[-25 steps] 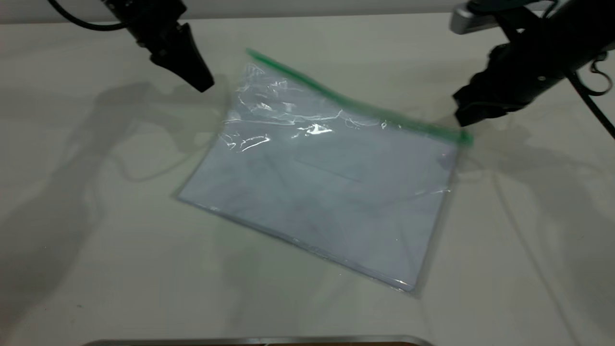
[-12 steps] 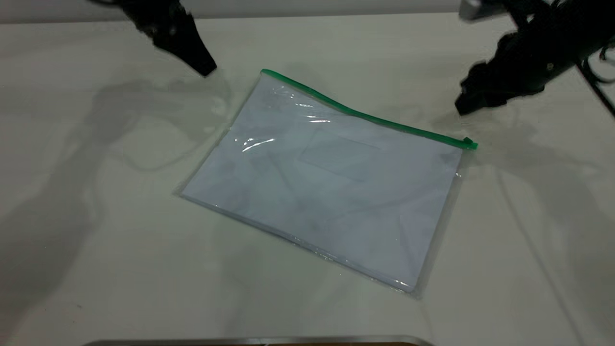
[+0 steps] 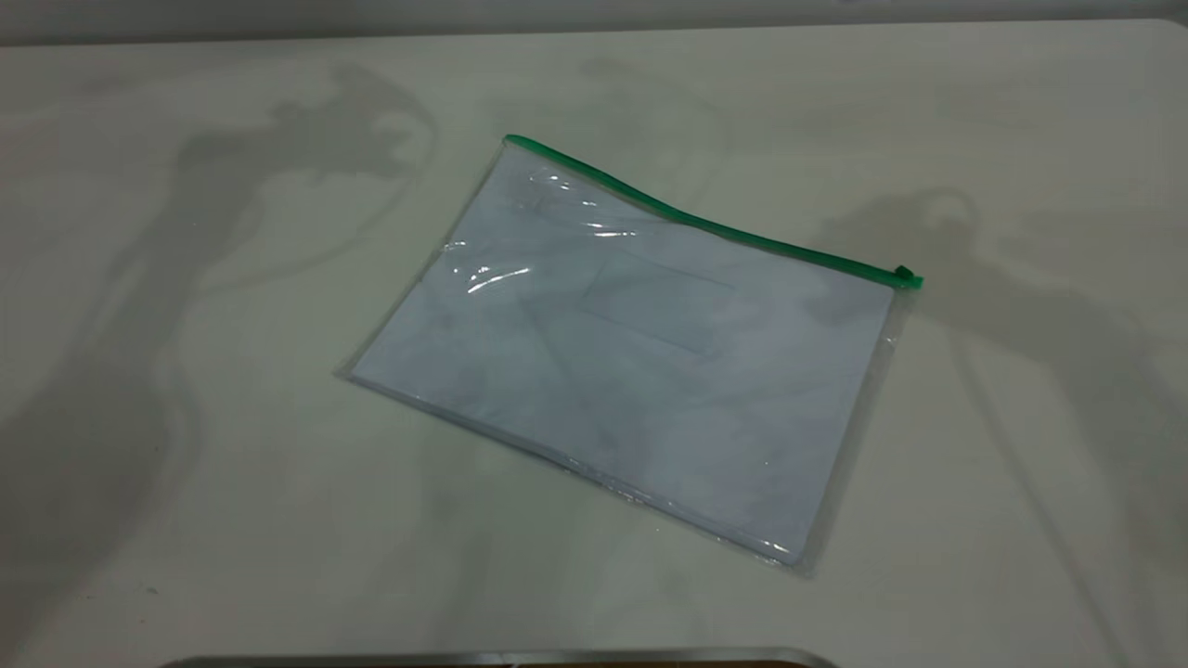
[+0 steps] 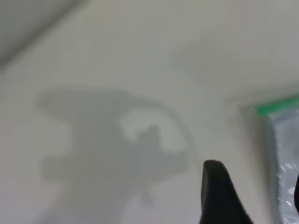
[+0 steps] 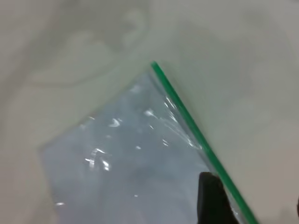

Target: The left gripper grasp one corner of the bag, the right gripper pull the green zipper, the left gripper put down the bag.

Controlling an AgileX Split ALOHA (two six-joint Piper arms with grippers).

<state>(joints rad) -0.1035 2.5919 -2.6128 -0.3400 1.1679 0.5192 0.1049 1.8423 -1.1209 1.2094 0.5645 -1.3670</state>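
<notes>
The bag (image 3: 631,362) lies flat on the white table, a clear pouch with white sheets inside. The green zipper (image 3: 705,225) runs along its far long edge, with the slider tab (image 3: 905,276) at the right end. The green-ended corner (image 3: 510,141) is at the far left. Neither gripper shows in the exterior view. In the left wrist view, my left gripper (image 4: 254,182) is open and empty above the table beside that corner (image 4: 278,106). In the right wrist view, my right gripper (image 5: 252,191) is open and empty above the zipper (image 5: 196,131) and the bag (image 5: 135,158).
The table (image 3: 186,464) carries only the arms' shadows around the bag. A metal edge (image 3: 501,657) runs along the near side of the exterior view.
The bag's raised green edge dropped and the bag settled flat. Both arms, near the bag's two far corners before, have lifted out of the exterior view.
</notes>
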